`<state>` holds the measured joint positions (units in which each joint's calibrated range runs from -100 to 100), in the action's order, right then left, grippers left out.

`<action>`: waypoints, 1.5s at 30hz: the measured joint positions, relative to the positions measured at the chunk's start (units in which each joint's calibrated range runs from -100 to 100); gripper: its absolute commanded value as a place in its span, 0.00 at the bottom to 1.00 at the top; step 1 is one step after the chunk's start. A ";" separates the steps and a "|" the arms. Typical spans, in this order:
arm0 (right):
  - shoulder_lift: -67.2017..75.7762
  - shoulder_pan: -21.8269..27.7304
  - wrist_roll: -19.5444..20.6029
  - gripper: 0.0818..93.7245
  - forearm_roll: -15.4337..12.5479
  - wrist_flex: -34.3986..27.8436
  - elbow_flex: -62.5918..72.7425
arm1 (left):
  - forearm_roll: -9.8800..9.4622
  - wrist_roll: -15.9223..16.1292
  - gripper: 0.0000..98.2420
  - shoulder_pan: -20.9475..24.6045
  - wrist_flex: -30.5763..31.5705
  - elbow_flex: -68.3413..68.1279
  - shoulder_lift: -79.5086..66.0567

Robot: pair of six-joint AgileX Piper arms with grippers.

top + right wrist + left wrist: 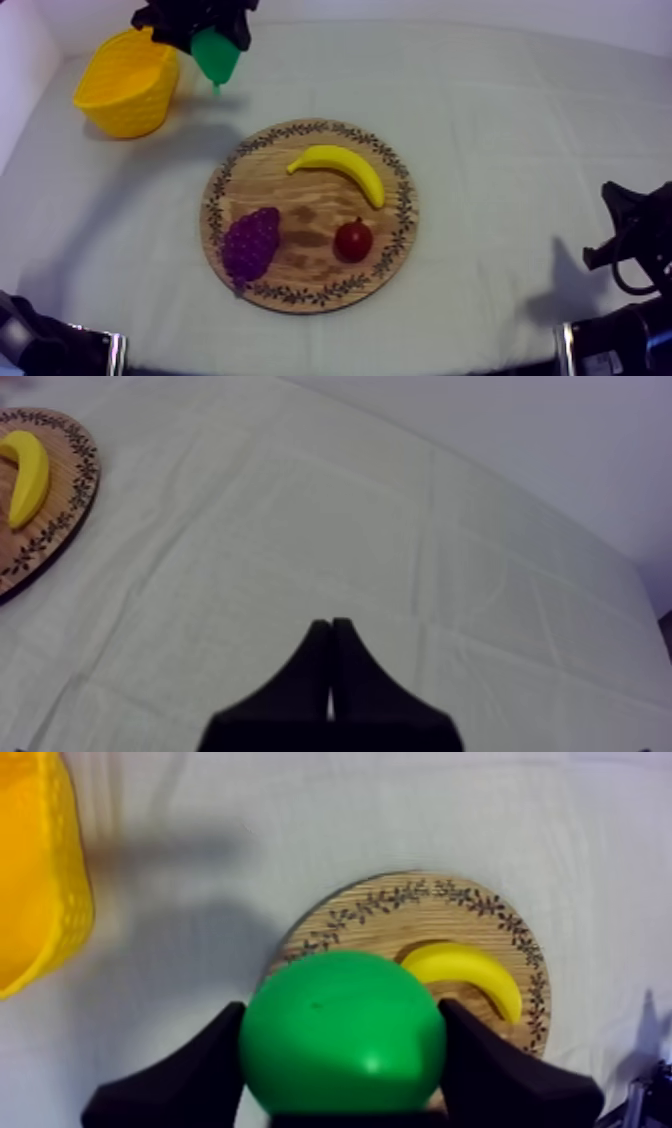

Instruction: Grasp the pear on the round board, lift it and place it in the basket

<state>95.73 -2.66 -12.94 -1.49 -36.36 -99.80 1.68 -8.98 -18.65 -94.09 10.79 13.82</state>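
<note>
My left gripper point(214, 45) is shut on the green pear point(216, 55) and holds it in the air just right of the yellow basket point(125, 85), at the table's far left. In the left wrist view the pear point(342, 1032) sits clamped between my black fingers point(190, 1077), above the cloth between the basket point(40, 872) and the wooden board point(400, 912). The round board point(310, 215) lies mid-table. My right gripper point(331, 638) rests shut on nothing over bare cloth at the right.
On the board lie a banana point(340, 170), a bunch of purple grapes point(250, 245) and a small red fruit point(353, 240). A white wall runs behind the table. The right arm point(630, 240) sits low at the right edge.
</note>
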 measured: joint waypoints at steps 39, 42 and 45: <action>0.00 0.00 0.00 0.00 0.02 0.00 0.00 | -2.37 7.14 0.55 19.45 -5.78 16.83 5.56; 0.00 0.00 0.00 0.00 0.02 0.00 0.00 | -2.07 7.09 0.55 19.85 -5.40 17.02 7.34; 0.00 0.00 0.00 0.00 0.02 0.00 0.00 | -1.68 7.09 0.55 20.21 -4.64 17.30 9.45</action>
<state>95.73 -2.66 -12.94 -1.46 -36.36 -99.80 0.00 -1.88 1.56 -98.73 28.10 23.26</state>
